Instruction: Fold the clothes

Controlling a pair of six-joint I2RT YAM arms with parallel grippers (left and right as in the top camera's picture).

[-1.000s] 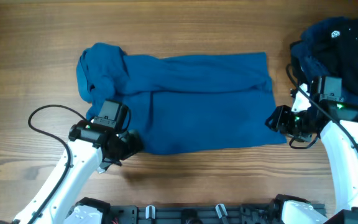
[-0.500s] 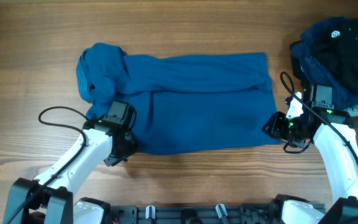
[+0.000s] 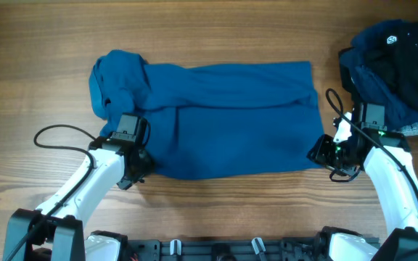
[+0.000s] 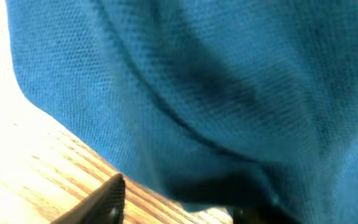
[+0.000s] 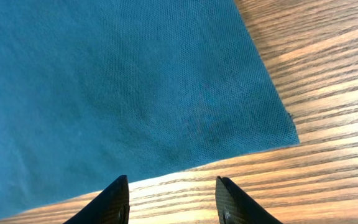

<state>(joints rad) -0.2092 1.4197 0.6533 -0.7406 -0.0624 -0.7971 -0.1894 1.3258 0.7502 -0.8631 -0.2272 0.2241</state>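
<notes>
Across the middle of the wooden table (image 3: pixel 231 29) lies the blue shirt (image 3: pixel 223 119), folded into a long, flat band. Its bunched collar end is on the robot's left, and its straight hem end is on the robot's right. A fold line runs along its length.

At the shirt's near left corner sits the left gripper (image 3: pixel 140 163), pressed low against the edge of the cloth. Its wrist camera shows blue fabric filling almost the whole view. One dark fingertip (image 4: pixel 101 200) pokes out over the wood just under the shirt's edge. Whether the jaws are pinching the cloth or only standing beside it cannot be told.

At the shirt's near right corner is the right gripper (image 3: pixel 318 151). Its wrist view shows both fingers (image 5: pixel 114 202) spread apart, with only bare wood between the tips, just short of the shirt's edge. They hold nothing.

Beyond the shirt's right end, well apart from it, is a heap of dark clothes. A black garment with a white logo (image 3: pixel 405 43) lies over a navy one (image 3: pixel 365 80).
</notes>
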